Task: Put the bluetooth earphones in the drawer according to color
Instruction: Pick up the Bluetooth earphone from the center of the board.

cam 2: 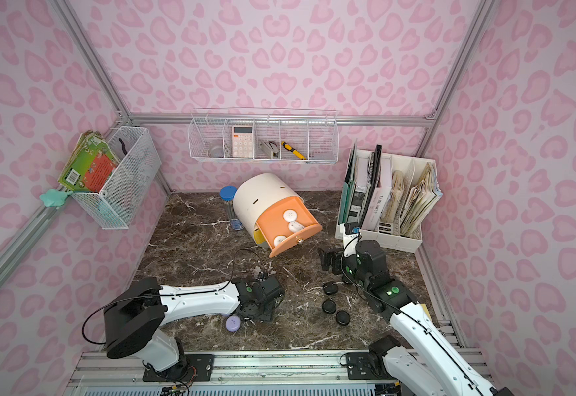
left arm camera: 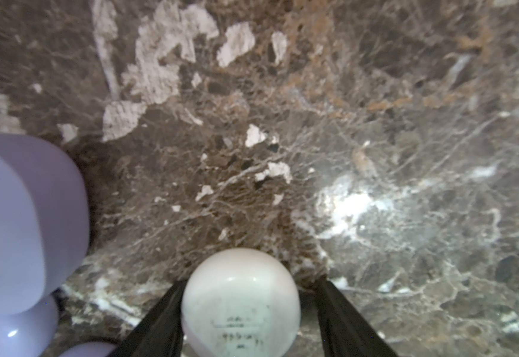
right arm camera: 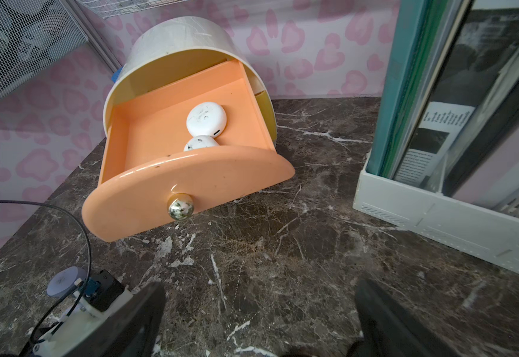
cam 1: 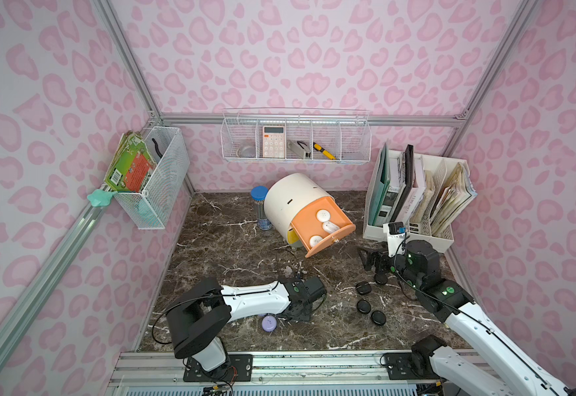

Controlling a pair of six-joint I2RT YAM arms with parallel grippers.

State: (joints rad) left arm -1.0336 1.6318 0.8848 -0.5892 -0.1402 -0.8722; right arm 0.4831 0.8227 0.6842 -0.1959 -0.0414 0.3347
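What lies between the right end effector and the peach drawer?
Only bare marble tabletop, from the right end effector to the peach drawer; right wrist view.

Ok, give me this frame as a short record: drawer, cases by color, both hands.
open drawer: peach drawer, three white cases inside
left hand: fingers either side of a fourth white case on the table, gap on one side
right hand: open, empty
black cases: loose on the table
lilac cases: beside the left hand
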